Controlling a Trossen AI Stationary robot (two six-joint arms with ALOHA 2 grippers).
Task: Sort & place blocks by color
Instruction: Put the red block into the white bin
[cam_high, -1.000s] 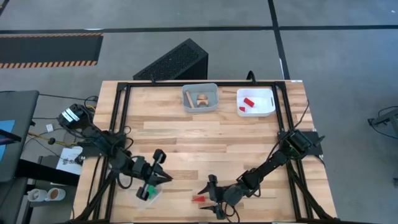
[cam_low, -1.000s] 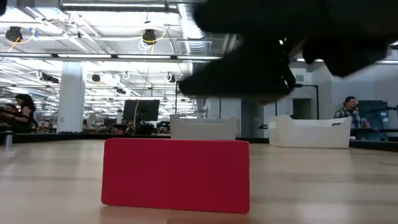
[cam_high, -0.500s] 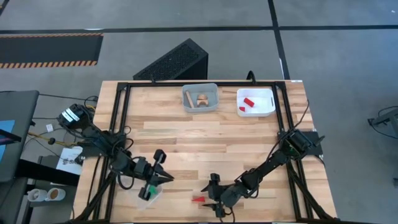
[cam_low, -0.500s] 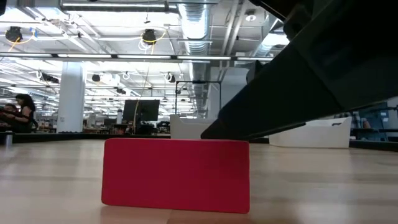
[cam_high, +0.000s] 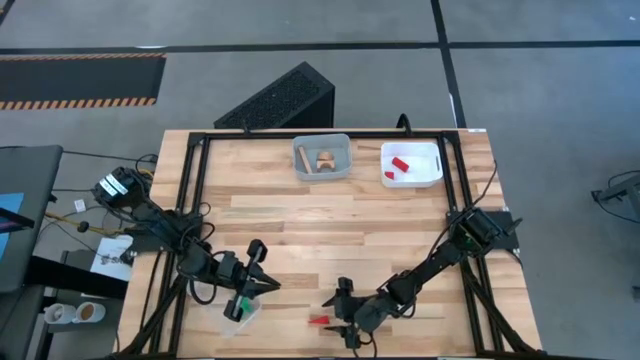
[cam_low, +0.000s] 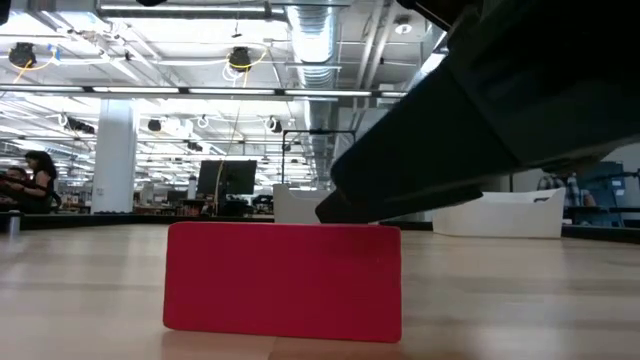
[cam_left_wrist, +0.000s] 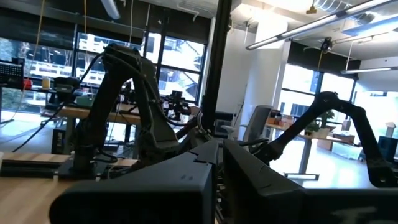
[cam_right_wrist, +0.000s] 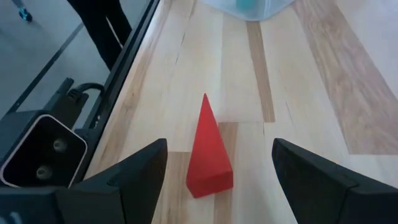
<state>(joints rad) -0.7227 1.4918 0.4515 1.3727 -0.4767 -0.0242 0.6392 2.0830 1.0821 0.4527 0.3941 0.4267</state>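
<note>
A red block lies on the table near its front edge, far from the back bins. The right gripper hangs over it with its fingers wide apart, one on each side, not touching. To do well, it should go straight down and squeeze the middle. The left gripper is shut above a bin with green inside.

No readable text, label, brand, number or sign in any view; none on blocks, bins, arms, worktop or room behind.
</note>
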